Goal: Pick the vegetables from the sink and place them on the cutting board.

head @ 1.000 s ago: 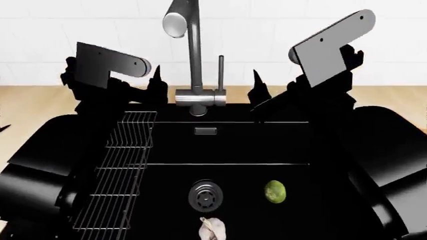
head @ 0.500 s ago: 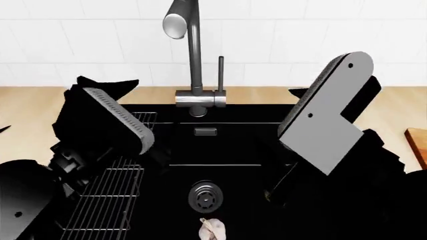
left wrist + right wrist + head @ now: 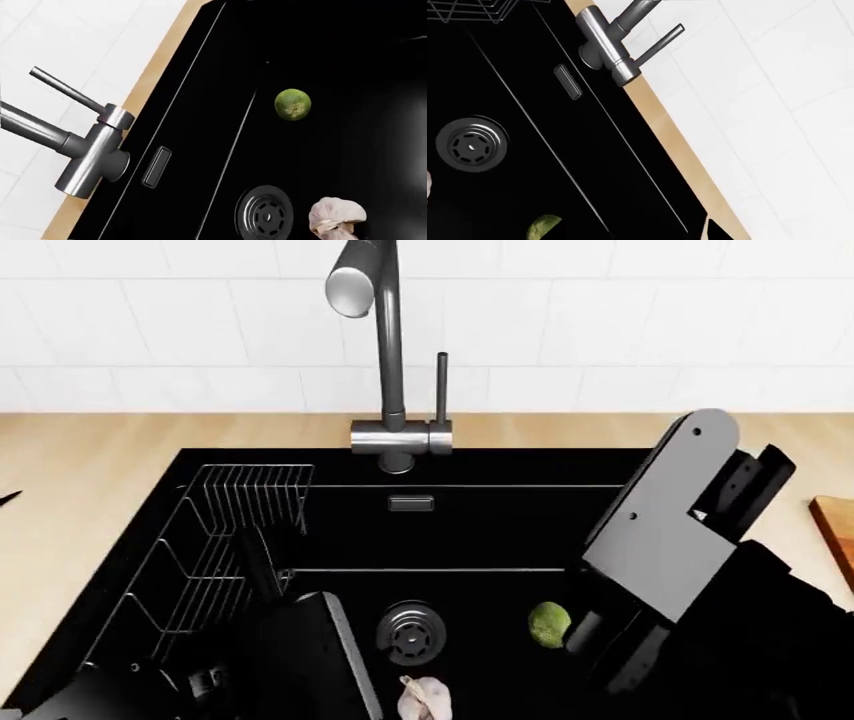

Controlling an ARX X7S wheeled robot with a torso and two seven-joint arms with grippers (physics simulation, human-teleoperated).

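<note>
Two vegetables lie on the floor of the black sink. The whitish garlic bulb sits just in front of the round drain. The yellow-green egg-shaped vegetable lies to the drain's right. My right arm hangs over the sink's right side, its dark end close beside the green vegetable. My left arm is low at the front left, with one dark finger poking up by the wire rack. Neither gripper's jaws stand out against the black basin. A corner of the cutting board shows at the far right.
A grey steel faucet with a thin lever rises behind the sink's middle. A wire rack fills the basin's left part. Light wooden counter surrounds the sink, with a white tiled wall behind.
Both arms have come down from beside the faucet toward the basin, the left one dropping to the front left. The green vegetable, covered half a second ago, shows again.
</note>
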